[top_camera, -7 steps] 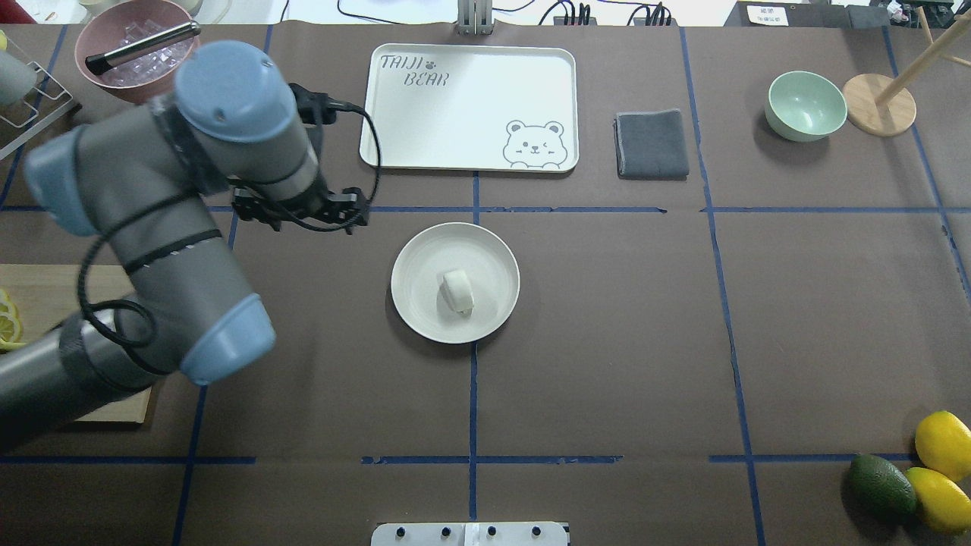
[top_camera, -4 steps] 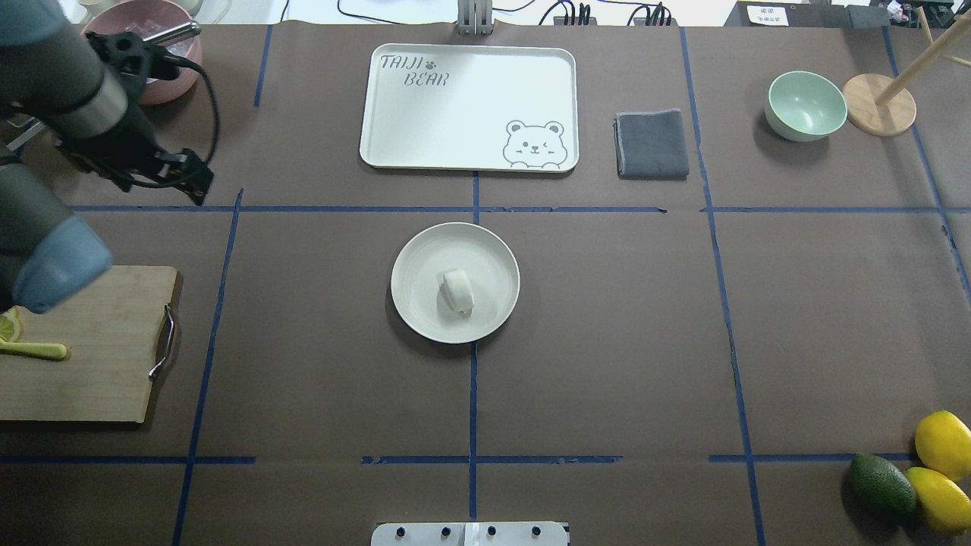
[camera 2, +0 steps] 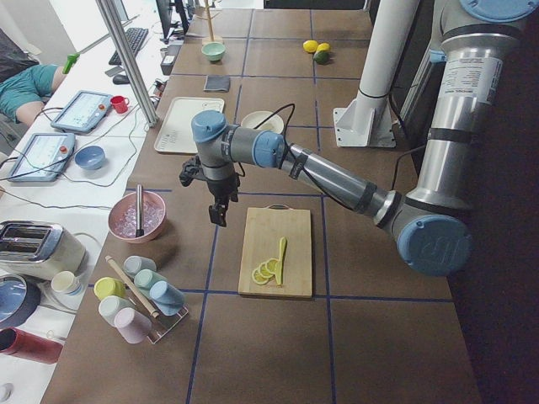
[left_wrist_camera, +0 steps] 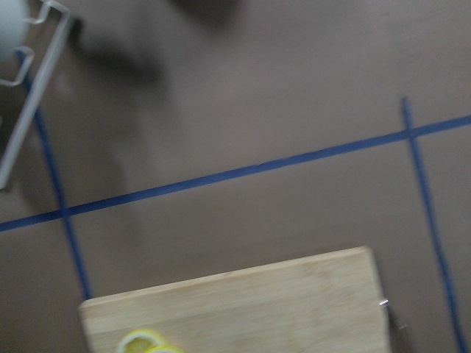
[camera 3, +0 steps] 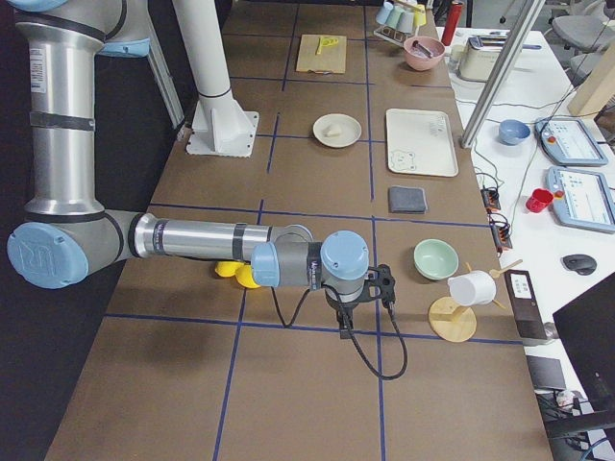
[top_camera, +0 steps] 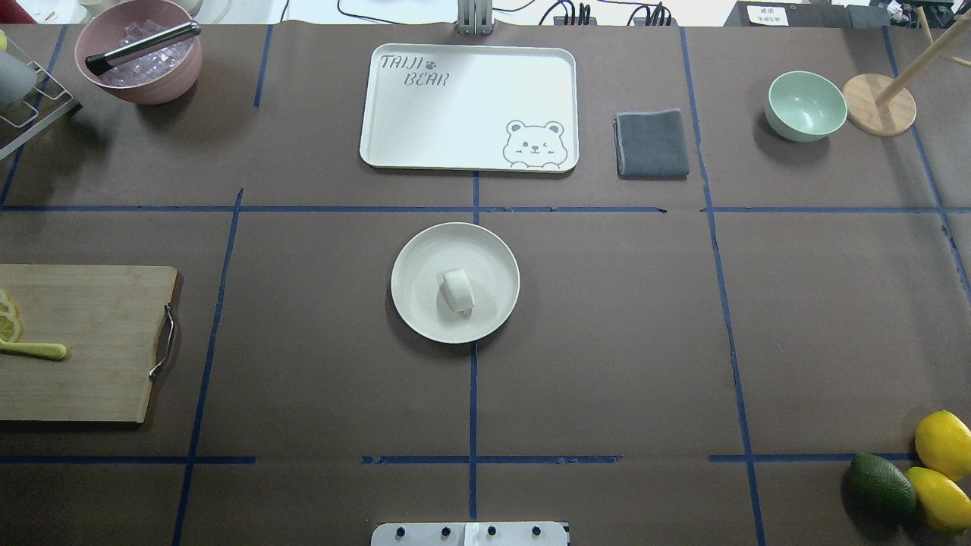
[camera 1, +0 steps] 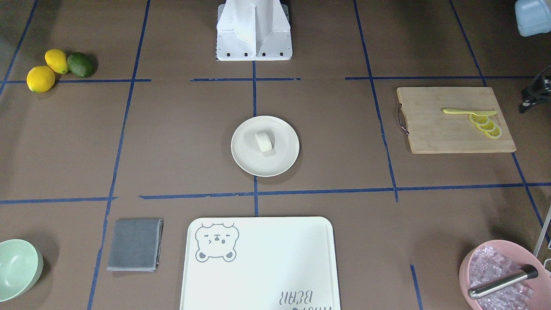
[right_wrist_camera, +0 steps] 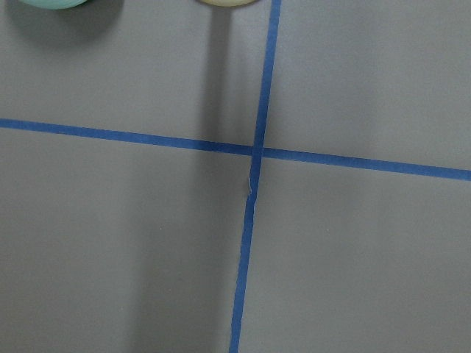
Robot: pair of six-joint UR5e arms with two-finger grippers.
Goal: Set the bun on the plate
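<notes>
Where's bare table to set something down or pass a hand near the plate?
Widest bare patch: robot's right of the round cream-white plate, out toward the yellow lemons and green avocado. Also bare: between the plate and the wooden cutting board. Crowded: far row, with pink bowl, bear-printed white tray, grey folded cloth, mint-green bowl.

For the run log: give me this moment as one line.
bun on plate | left gripper by cutting board | right gripper near green bowl | both grippers open and empty | looks done
</notes>
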